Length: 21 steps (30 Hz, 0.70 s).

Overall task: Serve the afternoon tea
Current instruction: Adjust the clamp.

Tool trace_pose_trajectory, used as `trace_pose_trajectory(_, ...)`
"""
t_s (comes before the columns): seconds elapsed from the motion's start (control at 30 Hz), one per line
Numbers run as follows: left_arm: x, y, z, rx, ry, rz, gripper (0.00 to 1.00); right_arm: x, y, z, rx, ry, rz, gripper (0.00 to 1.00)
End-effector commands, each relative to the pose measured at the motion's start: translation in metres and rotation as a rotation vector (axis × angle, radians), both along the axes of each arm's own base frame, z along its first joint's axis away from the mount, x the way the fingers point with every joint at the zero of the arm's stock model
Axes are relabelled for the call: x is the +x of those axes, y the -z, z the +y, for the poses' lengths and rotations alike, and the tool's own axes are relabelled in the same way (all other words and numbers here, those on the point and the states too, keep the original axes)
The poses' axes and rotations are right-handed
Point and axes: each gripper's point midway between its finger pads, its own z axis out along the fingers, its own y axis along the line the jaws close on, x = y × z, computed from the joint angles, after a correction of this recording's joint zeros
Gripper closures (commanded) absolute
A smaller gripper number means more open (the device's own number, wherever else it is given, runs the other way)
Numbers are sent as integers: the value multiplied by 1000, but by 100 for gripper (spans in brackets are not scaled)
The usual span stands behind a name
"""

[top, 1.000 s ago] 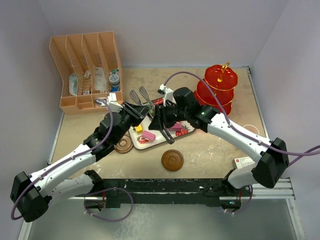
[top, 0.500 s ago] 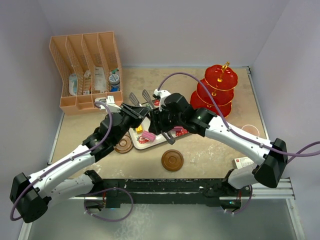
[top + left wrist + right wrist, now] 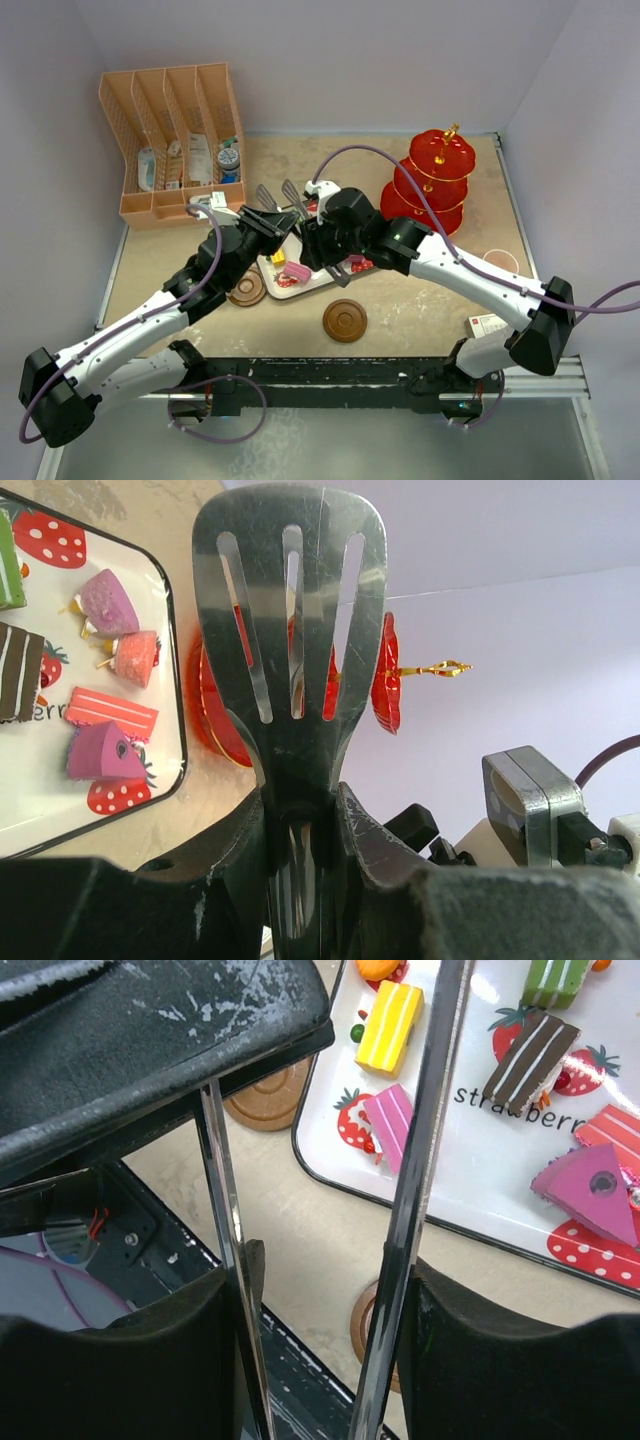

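Metal tongs (image 3: 282,196) are held over the white strawberry tray (image 3: 322,281) by both grippers. My left gripper (image 3: 262,224) is shut on the tongs just below the slotted head (image 3: 290,610). My right gripper (image 3: 313,247) grips the tongs' two arms (image 3: 412,1210) between its fingers (image 3: 470,1360), lower down. Toy cakes lie on the tray: a yellow one (image 3: 390,1028), a pink one (image 3: 388,1125), a chocolate striped one (image 3: 530,1055). Two brown saucers (image 3: 247,288) (image 3: 344,321) lie on the table in front. The red three-tier stand (image 3: 432,183) is at the back right.
The peach divided rack (image 3: 178,140) with toiletries stands at the back left. A pale pink mug (image 3: 498,262) sits by the right arm, with a small white box (image 3: 487,325) near the right base. The left gripper's black body (image 3: 150,1030) crowds the right wrist view.
The right gripper has opened a little. The left gripper and the tongs' heads have shifted only slightly.
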Motion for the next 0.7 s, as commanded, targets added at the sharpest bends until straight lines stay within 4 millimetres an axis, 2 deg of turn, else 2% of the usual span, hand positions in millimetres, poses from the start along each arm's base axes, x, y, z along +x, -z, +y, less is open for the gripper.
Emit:
trace_pose_trajectory(0.0,5,-35,4,-83,-39,-56,85,2,-20,5,21,-16,-45,50)
trace_pose_trajectory(0.17,4,-31,4,-60,-31,-52,82,1,-27,8,61,6,-39,54)
trace_pose_trajectory(0.23,4,-28,4,-55,-30,-50,80,-6,-29,13,109,3,12,56)
trace_pose_trajectory(0.47,0,-24,9,-37,-35,-54,80,-16,-43,28,203,-55,56,55)
trace_pose_trajectory(0.67,-3,-23,13,-30,-37,-59,80,-17,-48,30,260,-71,93,52)
